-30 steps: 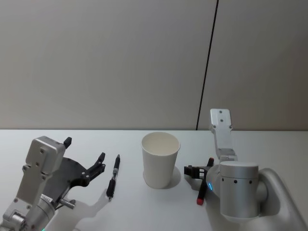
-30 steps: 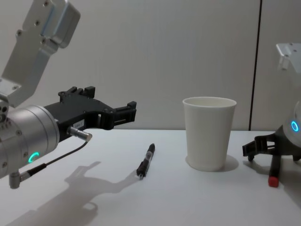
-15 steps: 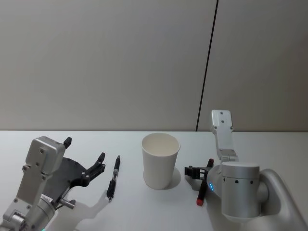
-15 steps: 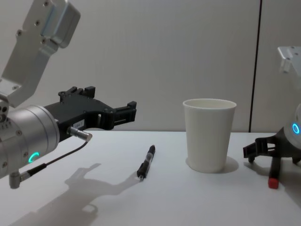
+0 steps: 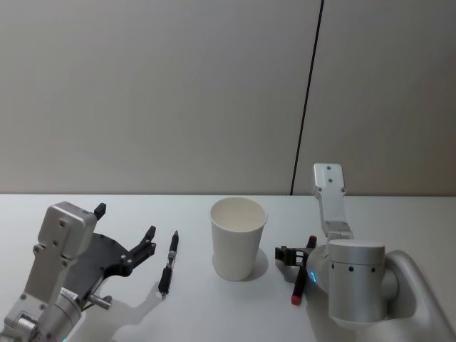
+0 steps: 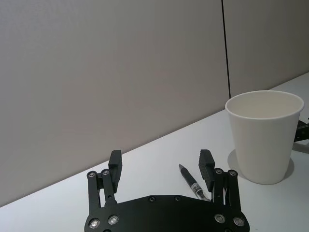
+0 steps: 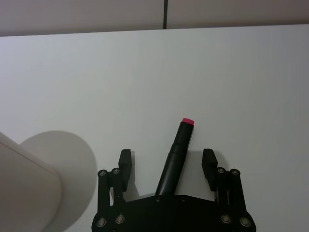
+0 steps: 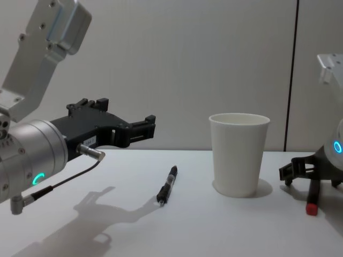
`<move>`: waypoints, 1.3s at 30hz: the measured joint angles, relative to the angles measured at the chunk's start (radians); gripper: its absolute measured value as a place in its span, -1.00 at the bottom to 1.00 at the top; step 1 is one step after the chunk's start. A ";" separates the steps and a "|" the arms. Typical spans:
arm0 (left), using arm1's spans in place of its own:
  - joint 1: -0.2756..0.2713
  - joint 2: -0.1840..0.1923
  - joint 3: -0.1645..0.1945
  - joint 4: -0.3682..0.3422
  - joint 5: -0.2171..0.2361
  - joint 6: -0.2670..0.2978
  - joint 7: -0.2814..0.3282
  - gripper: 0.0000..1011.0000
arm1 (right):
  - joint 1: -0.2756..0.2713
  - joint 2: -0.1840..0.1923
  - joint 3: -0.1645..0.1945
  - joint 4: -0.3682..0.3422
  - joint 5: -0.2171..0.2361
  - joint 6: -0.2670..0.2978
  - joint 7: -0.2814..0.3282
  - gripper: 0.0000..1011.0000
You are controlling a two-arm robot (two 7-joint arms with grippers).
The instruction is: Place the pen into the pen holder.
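The pen holder, a white paper cup (image 5: pixel 238 238) (image 8: pixel 239 154) (image 6: pixel 264 135), stands upright mid-table. A slim black pen (image 5: pixel 168 262) (image 8: pixel 166 183) (image 6: pixel 193 181) lies flat to its left. My left gripper (image 5: pixel 125 222) (image 8: pixel 128 115) (image 6: pixel 161 164) hovers open above the table, left of that pen, with nothing between its fingers. A thicker black pen with a red end (image 5: pixel 301 281) (image 8: pixel 312 198) (image 7: pixel 175 157) lies right of the cup. My right gripper (image 5: pixel 292 255) (image 8: pixel 300 168) (image 7: pixel 167 164) is low and open, its fingers straddling this pen without closing on it.
The white table (image 5: pixel 214 313) meets a grey panelled wall (image 5: pixel 178 92) behind the cup. The cup's edge and shadow show in the right wrist view (image 7: pixel 21 193).
My right gripper has eased slightly to the right, away from the cup. The left gripper, both pens and the cup have not moved.
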 joint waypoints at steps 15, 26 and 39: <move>0.000 0.000 0.000 0.000 0.000 0.000 0.000 0.98 | 0.000 0.001 0.001 0.002 0.000 0.000 0.001 0.63; 0.000 0.000 0.000 0.000 0.000 0.000 0.000 0.98 | 0.000 0.001 0.002 0.003 0.000 0.000 0.001 0.51; 0.000 0.000 0.000 0.000 0.000 0.000 0.000 0.98 | -0.001 0.001 0.002 0.004 0.000 0.000 0.001 0.34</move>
